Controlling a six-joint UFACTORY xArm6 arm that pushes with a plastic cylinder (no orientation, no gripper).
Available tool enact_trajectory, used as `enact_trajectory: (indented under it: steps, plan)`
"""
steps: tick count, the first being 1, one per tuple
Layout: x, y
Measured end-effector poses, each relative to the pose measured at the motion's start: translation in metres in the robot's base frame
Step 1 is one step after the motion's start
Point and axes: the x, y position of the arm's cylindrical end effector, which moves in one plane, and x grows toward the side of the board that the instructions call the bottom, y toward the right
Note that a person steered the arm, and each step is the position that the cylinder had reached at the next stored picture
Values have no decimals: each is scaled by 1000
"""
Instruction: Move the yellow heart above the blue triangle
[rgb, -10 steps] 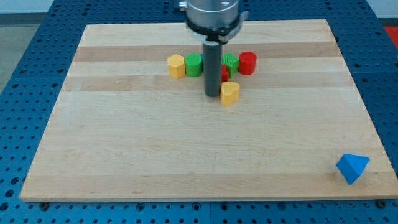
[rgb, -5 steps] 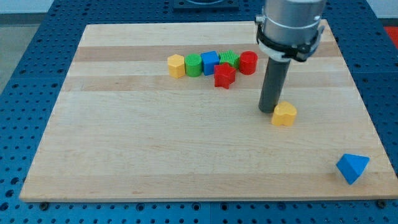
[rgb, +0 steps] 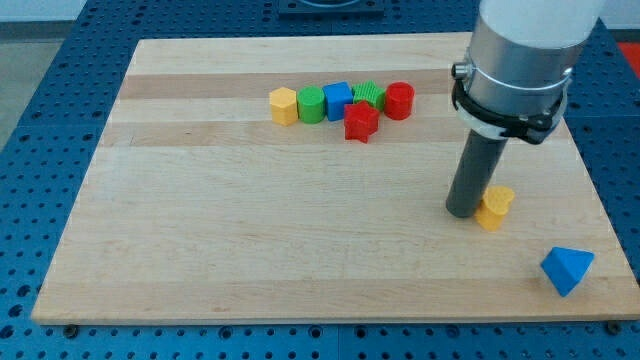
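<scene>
Now the yellow heart sits near the table's right edge, up and to the left of the blue triangle and apart from it, with my tip touching its left side, which I judge is the right place to shove it rightward. It looks small, glossy yellow, lobes hard to make out from here. I have no hand on this rig, only the rod, and the other blocks lie in a row well apart toward the view's top.

Upright rod, my tip on the board
</scene>
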Motion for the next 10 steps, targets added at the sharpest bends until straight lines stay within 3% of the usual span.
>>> enact_trajectory:
  steps: [7,10]
  plan:
    - [-1,67]
    - [-23,90]
